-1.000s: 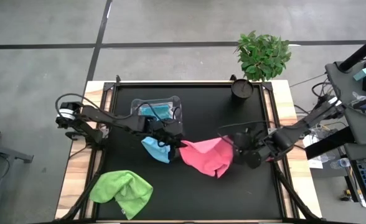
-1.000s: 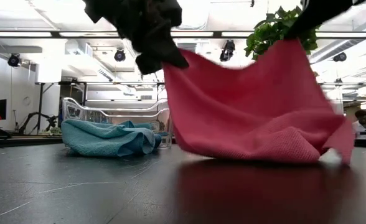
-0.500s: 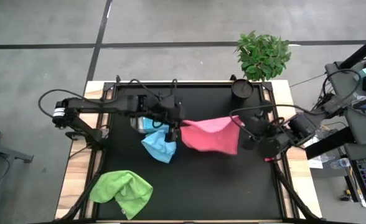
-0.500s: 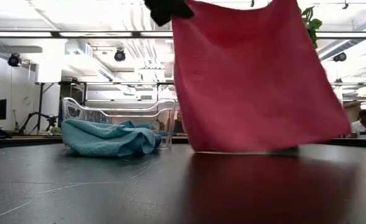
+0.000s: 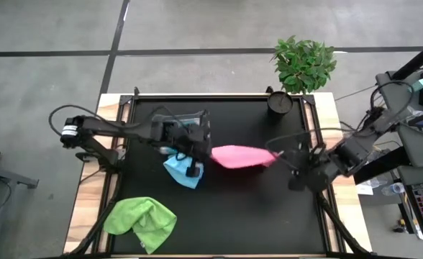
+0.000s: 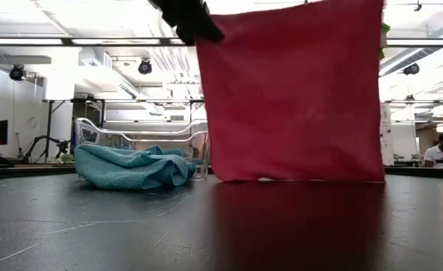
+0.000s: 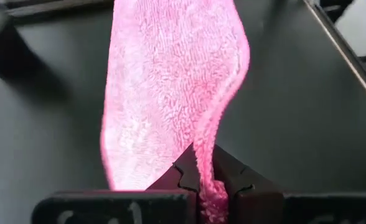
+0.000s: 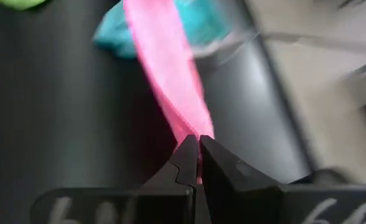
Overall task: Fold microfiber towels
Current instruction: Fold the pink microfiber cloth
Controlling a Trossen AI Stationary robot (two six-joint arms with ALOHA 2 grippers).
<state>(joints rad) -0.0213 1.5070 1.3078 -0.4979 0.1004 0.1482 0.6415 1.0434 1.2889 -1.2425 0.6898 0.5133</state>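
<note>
Both grippers are pinching the pink towel by its top corners, left gripper and right gripper each clamped tight on cloth. The towel is hanging stretched between them over the middle of the table, its bottom edge looking to be at or just above the surface in the low view. Judging from this, the task is barely starting: no folded towel is showing anywhere. The blue towel is lying crumpled left of centre, just in front of the tub. The green towel is lying bunched at the front left corner. The tub is sitting near the back edge, holding what looks like another blue towel; the rest of its contents can't be made out.
</note>
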